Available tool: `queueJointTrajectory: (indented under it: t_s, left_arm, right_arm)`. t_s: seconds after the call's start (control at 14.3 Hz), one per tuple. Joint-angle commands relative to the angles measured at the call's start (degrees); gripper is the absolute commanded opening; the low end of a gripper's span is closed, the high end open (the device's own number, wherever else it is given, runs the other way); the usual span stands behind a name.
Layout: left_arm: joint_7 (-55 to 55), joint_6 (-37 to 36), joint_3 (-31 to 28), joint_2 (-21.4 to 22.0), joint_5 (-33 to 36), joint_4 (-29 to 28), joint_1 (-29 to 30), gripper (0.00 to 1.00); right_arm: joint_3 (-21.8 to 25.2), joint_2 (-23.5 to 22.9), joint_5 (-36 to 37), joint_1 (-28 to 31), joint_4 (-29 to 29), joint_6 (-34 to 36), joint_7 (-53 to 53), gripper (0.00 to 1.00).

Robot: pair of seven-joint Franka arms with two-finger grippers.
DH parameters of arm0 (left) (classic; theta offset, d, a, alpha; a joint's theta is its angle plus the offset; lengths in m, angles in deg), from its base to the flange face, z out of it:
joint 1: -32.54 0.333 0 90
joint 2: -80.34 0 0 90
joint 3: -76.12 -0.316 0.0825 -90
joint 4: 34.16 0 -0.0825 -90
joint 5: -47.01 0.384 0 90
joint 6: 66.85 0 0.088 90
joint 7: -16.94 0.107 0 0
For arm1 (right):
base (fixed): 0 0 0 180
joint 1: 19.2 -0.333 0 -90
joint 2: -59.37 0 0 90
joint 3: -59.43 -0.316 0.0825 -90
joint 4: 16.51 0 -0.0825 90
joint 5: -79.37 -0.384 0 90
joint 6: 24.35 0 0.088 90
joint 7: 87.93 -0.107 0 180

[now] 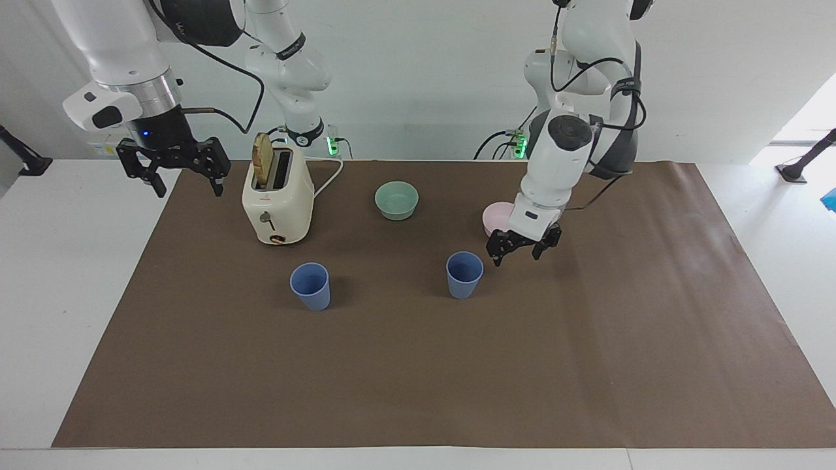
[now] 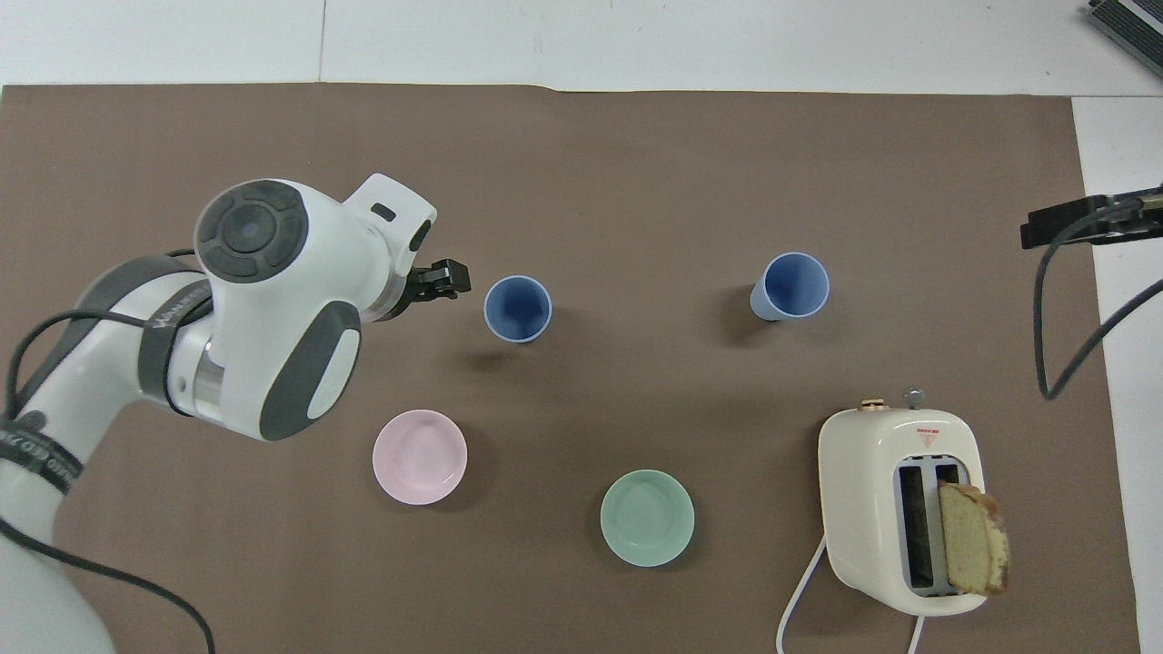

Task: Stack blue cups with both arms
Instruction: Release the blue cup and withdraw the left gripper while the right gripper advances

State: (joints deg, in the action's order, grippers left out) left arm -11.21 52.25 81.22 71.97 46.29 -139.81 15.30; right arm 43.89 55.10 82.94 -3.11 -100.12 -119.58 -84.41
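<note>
a: your left tool (image 1: 522, 249) is hanging wide open and empty, just beside one upright blue cup (image 1: 464, 275), toward the left arm's end of the bench (image 1: 588, 365).

b: the other cup (image 1: 310, 286) is sitting nearer your open, empty right tool (image 1: 174, 164). only the facing view is showing the left tool's height; overhead is hiding it.

Two glossy white jointed arms (image 1: 555, 156) with grey joint caps, black grippers (image 1: 522, 247), silver wrist ring and looping dark cables.
</note>
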Motion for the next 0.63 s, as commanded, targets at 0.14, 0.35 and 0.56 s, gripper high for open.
queueJointTrajectory:
  t_s: [0.14, 0.35, 0.56]
  left_arm:
    - [14.8, -11.0, 0.3, 9.1, 1.1, -1.0, 7.5, 1.00]
    - [22.4, -14.2, 0.2, 11.8, 1.1, -0.9, 11.3, 1.00]
    - [27.5, -17.1, 0.1, 14.1, 1.0, 0.7, 14.0, 1.00]
  right_arm:
    - [-0.2, 0.8, -0.9, 0.6, -0.9, -0.3, 1.3, 1.00]
    - [-0.2, 0.8, -1.2, 0.7, -1.0, -0.4, 2.5, 1.00]
    - [-0.3, 0.8, -5.1, 0.4, -2.9, -2.8, 2.5, 1.00]
